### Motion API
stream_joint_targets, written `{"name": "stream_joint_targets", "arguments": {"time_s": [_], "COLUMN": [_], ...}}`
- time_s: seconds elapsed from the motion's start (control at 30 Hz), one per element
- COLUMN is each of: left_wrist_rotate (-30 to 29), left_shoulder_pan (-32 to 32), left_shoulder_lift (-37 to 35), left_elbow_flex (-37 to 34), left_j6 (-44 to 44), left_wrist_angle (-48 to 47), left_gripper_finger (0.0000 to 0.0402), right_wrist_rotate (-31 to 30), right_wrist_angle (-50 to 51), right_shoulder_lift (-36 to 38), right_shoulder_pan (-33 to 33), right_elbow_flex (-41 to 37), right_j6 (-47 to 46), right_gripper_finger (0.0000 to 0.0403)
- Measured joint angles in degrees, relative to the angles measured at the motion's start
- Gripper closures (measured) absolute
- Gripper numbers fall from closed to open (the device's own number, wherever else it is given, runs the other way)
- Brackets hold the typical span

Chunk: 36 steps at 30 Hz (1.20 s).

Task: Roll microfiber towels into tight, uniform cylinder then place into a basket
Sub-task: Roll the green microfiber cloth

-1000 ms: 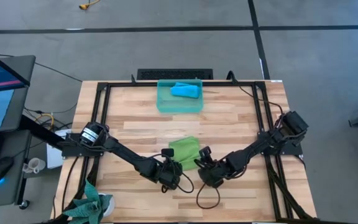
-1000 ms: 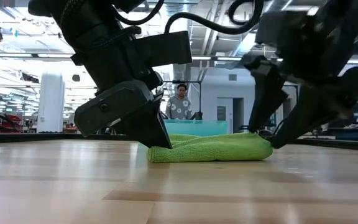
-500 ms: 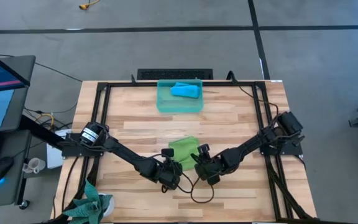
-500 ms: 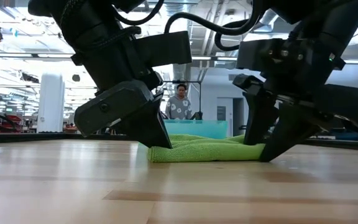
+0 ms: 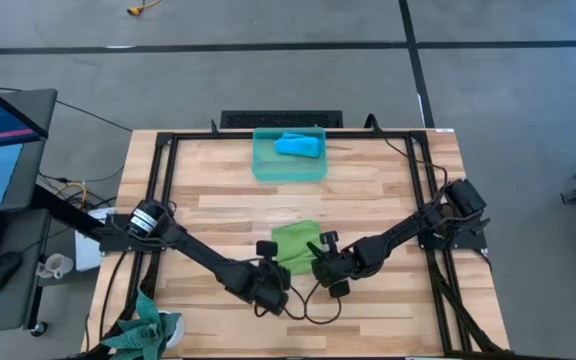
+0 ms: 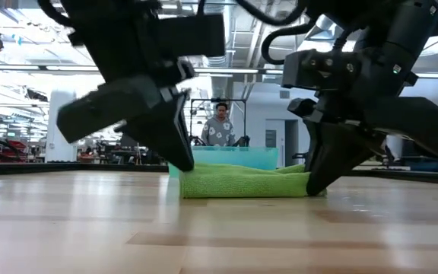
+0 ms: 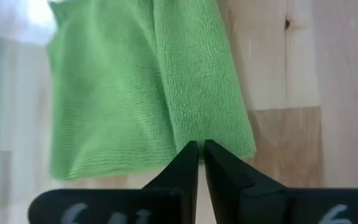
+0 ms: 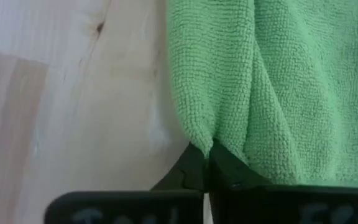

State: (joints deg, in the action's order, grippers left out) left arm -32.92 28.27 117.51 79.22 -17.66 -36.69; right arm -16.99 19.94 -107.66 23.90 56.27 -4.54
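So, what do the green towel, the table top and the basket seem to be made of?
The green towel looks like soft microfiber cloth: a fine looped, matte pile shows in the right wrist view. The table top seems to be pale wood in glued strips, smooth, with visible grain and a small knot. The basket looks like translucent teal plastic, since the wood shows faintly through it.

You were running two arms built of dark, matte black links. The left arm (image 5: 183, 250) carried a round silver-and-white labelled joint near its base at nine o'clock, and the right arm (image 5: 408, 232) had a blocky black housing at three o'clock. Thin black cables looped loosely beneath both wrists. Each gripper's fingers (image 7: 188, 168) were black, wedge-shaped and tapered, with faint pale lettering on the body behind them.
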Motion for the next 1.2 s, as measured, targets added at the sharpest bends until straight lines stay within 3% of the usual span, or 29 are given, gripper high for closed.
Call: {"name": "stream_joint_targets", "arguments": {"time_s": [0.17,0.37,0.7,1.0,1.2], "left_wrist_rotate": [-6.38,-13.48,-12.39,-10.85,-7.24], "left_shoulder_pan": [3.31,7.43,7.33,6.23,5.38], "left_shoulder_lift": [0.00,-0.03,-0.11,-0.15,-0.31], "left_elbow_flex": [3.01,4.64,4.64,4.64,0.01], "left_j6": [-0.63,0.44,-1.54,-3.05,-0.06], "left_wrist_angle": [-4.84,-4.06,-3.82,-3.58,4.84], "left_gripper_finger": [0.0380,0.0380,0.0373,0.0272,0.0214], "right_wrist_rotate": [0.99,1.32,1.95,2.00,2.17], "right_wrist_angle": [0.02,-0.07,-1.81,-1.90,-2.36], "right_shoulder_lift": [0.04,0.04,0.04,0.04,0.00], "right_shoulder_pan": [0.00,0.00,-0.04,-0.04,-0.07], "right_elbow_flex": [0.00,0.00,-0.15,-0.15,-0.20], "right_j6": [-4.06,-6.01,-6.16,-6.18,-7.65], "right_gripper_finger": [0.0386,0.0377,0.0379,0.0387,0.0381]}}
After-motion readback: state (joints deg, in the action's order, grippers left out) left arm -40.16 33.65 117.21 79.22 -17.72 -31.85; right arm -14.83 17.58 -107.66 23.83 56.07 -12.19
